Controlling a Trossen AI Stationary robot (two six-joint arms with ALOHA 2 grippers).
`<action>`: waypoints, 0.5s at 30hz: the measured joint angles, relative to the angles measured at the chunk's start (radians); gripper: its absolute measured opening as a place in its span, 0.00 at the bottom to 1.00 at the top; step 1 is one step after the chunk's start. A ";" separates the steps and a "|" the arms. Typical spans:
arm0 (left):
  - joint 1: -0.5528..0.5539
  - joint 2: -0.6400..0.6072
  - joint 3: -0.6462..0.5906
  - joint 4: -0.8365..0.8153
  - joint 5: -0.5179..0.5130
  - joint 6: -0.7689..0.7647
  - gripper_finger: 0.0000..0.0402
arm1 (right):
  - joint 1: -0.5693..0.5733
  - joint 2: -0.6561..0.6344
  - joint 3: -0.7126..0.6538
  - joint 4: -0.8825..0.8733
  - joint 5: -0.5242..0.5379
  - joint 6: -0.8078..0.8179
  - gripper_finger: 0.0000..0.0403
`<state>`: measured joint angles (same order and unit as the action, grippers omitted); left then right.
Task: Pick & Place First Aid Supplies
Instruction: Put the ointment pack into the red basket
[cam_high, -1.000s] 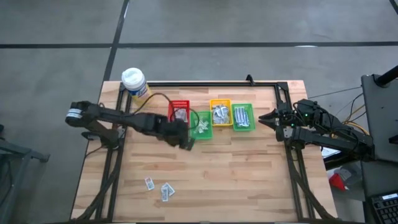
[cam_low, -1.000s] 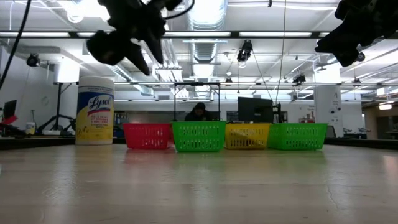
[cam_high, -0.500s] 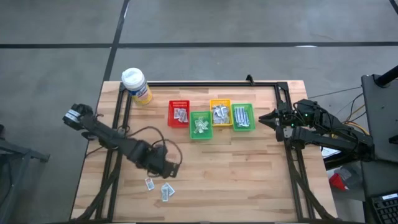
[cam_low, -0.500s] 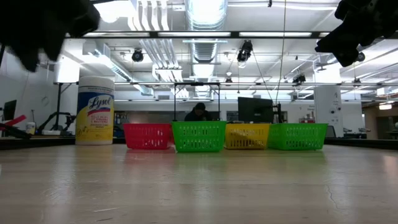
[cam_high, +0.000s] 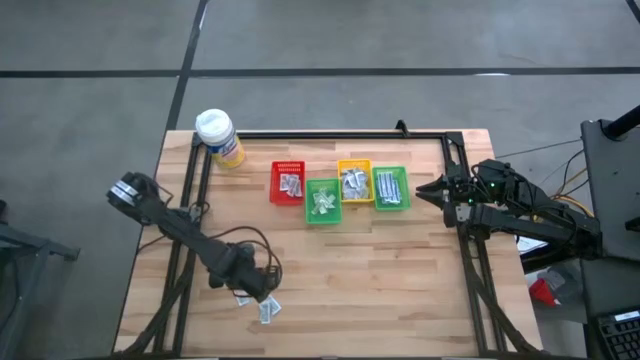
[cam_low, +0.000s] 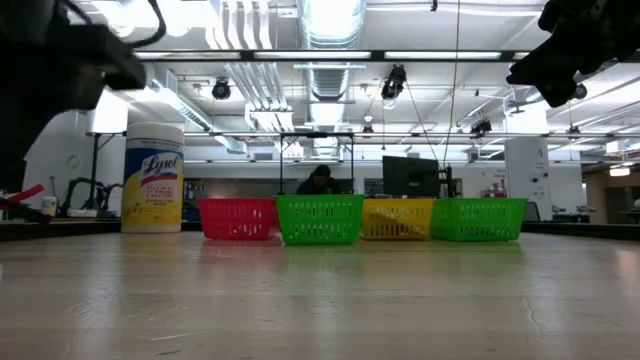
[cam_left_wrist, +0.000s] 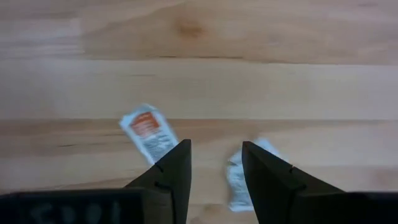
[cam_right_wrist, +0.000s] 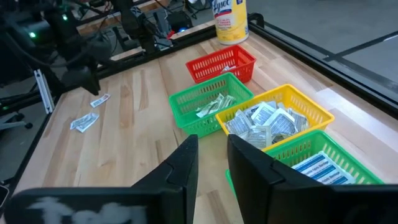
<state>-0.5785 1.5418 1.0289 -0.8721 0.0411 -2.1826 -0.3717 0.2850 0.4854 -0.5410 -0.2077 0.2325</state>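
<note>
Near the front of the table (cam_high: 400, 290), the left gripper (cam_left_wrist: 214, 163) hangs just above three small packets that lie on the bare wood. Its two fingers (cam_left_wrist: 177, 171) are apart with nothing between them. One packet, white with an orange label (cam_left_wrist: 149, 132), lies just beside one finger. The other two, crinkly pale packets (cam_left_wrist: 239, 180), lie partly under the other finger. The gap sits between the first packet and the other two, not over any of them.

That is the risk, I think. If the gripper goes straight down, the fingers could land on bare wood, or push the packets away. It could also pinch only a corner, and a flat, slippery packet might slide out on the way up.

The rest of the packets already lie in the red bin (cam_high: 288, 181), the two green bins (cam_high: 323, 201) (cam_high: 390, 187) and the yellow bin (cam_high: 354, 182), far back on the table.

The right gripper (cam_right_wrist: 212, 157) waits at the right edge, beside the bins, its fingers a little apart and empty.
</note>
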 joint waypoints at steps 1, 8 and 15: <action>0.000 0.005 -0.007 -0.001 0.014 -0.002 0.34 | 0.000 0.000 0.000 0.000 0.000 0.000 0.20; -0.002 0.030 -0.052 -0.001 0.111 -0.044 0.34 | 0.000 0.000 0.000 0.000 0.000 0.000 0.17; -0.002 0.030 -0.085 0.007 0.116 -0.079 0.34 | 0.000 0.000 0.000 0.000 0.000 0.000 0.18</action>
<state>-0.5804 1.5719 0.9435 -0.8650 0.1566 -2.2613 -0.3715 0.2850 0.4855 -0.5410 -0.2077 0.2325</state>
